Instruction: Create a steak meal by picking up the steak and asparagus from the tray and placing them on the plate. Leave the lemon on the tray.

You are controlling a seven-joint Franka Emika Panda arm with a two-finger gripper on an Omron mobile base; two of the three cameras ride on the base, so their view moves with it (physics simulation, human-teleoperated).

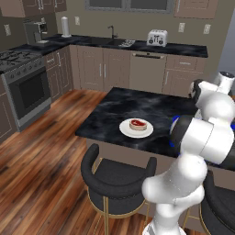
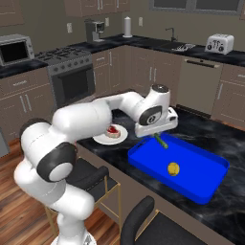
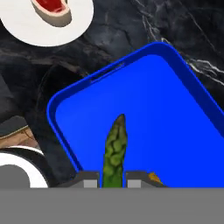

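Note:
My gripper (image 2: 157, 136) hangs over the near left part of the blue tray (image 2: 191, 167), shut on the dark green asparagus (image 2: 161, 141), which is lifted off the tray floor. In the hand view the asparagus (image 3: 115, 148) sticks out from between the fingertips of the gripper (image 3: 112, 183), tip pointing away over the tray (image 3: 153, 109). The yellow lemon (image 2: 173, 168) lies in the middle of the tray. The red-pink steak (image 2: 113, 130) rests on the white plate (image 2: 103, 139), left of the tray. Both steak (image 1: 138, 124) and plate (image 1: 126, 130) also appear in the left base view, where my arm hides the gripper.
Tray and plate sit on a black marble island (image 1: 124, 108). Dark bar stools (image 1: 117, 176) stand at its near edge, one more stool (image 2: 143, 215) below the tray. A stove (image 1: 27, 87) is at the left, with a toaster (image 1: 157, 37) on the back counter.

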